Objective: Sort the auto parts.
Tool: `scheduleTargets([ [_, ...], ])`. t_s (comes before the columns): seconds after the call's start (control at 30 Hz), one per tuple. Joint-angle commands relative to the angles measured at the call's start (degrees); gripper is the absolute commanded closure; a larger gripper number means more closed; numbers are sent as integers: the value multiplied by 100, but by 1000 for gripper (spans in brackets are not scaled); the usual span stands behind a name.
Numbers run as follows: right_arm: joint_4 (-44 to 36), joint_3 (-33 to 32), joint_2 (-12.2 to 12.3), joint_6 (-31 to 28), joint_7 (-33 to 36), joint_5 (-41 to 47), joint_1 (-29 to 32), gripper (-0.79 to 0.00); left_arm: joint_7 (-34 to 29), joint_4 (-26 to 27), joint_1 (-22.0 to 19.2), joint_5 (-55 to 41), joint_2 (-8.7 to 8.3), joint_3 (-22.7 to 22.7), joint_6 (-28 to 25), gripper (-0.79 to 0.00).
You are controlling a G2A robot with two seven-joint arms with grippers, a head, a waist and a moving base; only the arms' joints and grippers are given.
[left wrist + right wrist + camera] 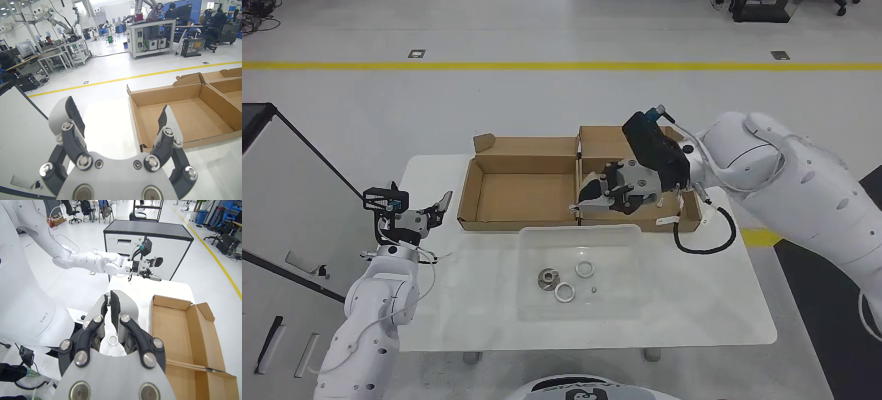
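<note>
Black pads of the left gripper (119,113) are held wide apart, empty, over the desk's left edge. Toward the far edge the left carton (520,195) is set; in front, the clear tray (532,238) is kept with a flanged metal part (545,279) and white rings (585,268). The right gripper (110,296) is clamped on a threaded fitting (107,299) above the seam between left carton and right carton (602,145). Pinched only at the pad tips, it could be twisted loose and dropped in the wrong carton. No legible writing is borne by the cartons.
</note>
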State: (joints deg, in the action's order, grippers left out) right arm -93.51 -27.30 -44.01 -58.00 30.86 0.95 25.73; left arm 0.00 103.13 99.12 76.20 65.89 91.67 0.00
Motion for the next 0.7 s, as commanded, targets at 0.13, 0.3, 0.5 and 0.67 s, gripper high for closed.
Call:
scheduleTargets([
  [0.13,6,12,-2,0,18,2,-7,0,0,0,0,0,0,0,0,-785],
  [0.3,-215,-309,-3,0,-661,29,274,0,0,0,0,0,0,0,0,-785],
  [0.5,-666,-876,31,0,-1660,-23,800,0,0,0,0,0,0,0,0,-785],
  [0.67,-1093,-1312,36,0,-2363,-284,1250,0,0,0,0,0,0,0,0,-785],
])
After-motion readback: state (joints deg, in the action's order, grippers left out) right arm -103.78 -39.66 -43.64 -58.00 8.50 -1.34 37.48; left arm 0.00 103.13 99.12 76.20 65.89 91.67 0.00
